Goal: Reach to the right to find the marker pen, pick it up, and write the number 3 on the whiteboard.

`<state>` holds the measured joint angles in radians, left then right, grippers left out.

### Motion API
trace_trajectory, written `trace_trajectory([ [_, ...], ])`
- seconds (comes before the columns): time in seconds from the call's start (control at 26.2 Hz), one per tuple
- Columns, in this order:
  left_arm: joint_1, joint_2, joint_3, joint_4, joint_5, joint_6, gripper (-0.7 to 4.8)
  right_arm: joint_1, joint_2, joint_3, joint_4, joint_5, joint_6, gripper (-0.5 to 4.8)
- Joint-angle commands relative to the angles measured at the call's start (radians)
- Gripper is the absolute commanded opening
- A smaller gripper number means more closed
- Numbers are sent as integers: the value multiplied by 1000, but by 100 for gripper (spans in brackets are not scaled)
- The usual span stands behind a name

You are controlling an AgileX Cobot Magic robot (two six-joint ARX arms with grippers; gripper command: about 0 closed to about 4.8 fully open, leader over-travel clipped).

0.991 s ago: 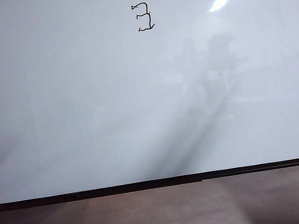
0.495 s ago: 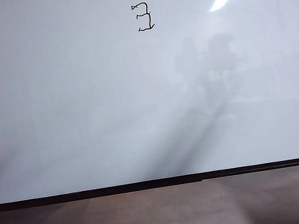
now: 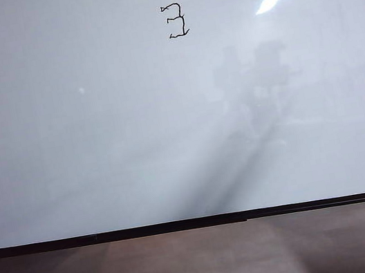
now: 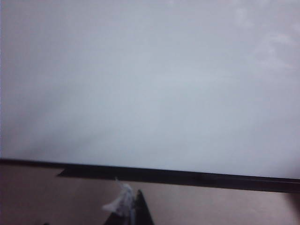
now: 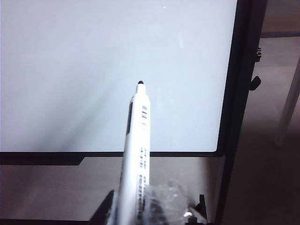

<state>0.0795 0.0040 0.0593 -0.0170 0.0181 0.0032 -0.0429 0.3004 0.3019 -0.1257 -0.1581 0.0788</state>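
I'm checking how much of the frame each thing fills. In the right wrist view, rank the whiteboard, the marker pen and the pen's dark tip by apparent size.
1. Whiteboard, fills most of the view.
2. Marker pen, held in the right gripper; looks big only because it is near the camera.
3. Dark tip, a tiny dot.

Exterior view shows neither gripper, both out of frame; whiteboard cut off at top and left edges; left gripper mostly cropped at the frame edge, only a dark tip and whitish scrap visible, jaw state unreadable, whole view soft; right gripper cropped, clamped on marker pen whose lower barrel is cut off, label print too small to read.
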Motion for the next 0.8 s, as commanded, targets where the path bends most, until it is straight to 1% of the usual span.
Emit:
trace_trajectory([
  [0.04,-11,0,-29,16,-26,9,-5,2,-2,3,14,0,3,1],
  [0.19,-51,0,-51,10,-25,8,-5,1,-2,3,14,-1,3,1],
  [0.3,-83,0,-51,51,-27,19,-5,2,-2,3,13,-1,3,1],
  [0.38,-101,0,-51,66,-56,41,-5,1,-2,3,14,-1,3,1],
  [0.46,-114,0,-51,67,-79,45,-5,2,-2,3,14,-1,3,1],
  [0.72,-115,0,-50,74,-71,45,-1,1,-2,3,14,-1,3,1],
  [0.8,-114,0,-50,78,-86,46,-1,1,-2,3,14,-1,3,1],
])
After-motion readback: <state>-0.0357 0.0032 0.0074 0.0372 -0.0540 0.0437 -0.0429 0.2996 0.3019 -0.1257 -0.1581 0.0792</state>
